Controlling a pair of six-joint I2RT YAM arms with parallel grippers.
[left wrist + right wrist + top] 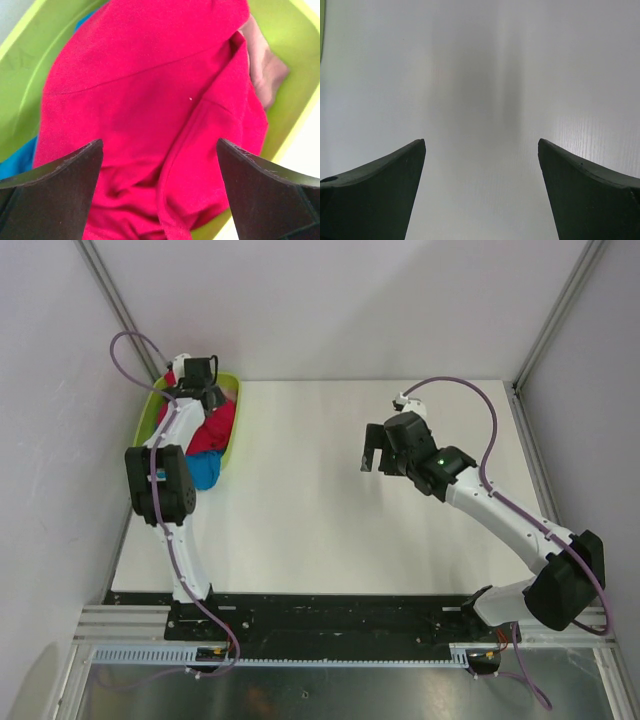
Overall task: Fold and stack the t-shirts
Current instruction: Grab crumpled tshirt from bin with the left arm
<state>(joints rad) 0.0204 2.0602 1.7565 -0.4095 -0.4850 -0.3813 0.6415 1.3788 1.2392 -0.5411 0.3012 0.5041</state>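
The t-shirts lie bunched in a lime-green basket (232,430) at the table's far left. The red t-shirt (150,100) is on top and fills most of the left wrist view; it also shows from above as a red heap (215,427). The blue t-shirt (205,470) pokes out at the basket's near end, and a sliver of blue (17,160) shows at the left. A bit of pale pink t-shirt (262,75) lies beside the red. My left gripper (160,145) hangs open just above the red cloth, its fingers apart on either side of a fold. My right gripper (372,462) stands open over bare table, holding nothing.
The white table (330,500) spreads between the arms. Pale walls and metal frame posts (545,320) close in the left, back and right sides. The basket's rim (295,125) sits close to the left wall.
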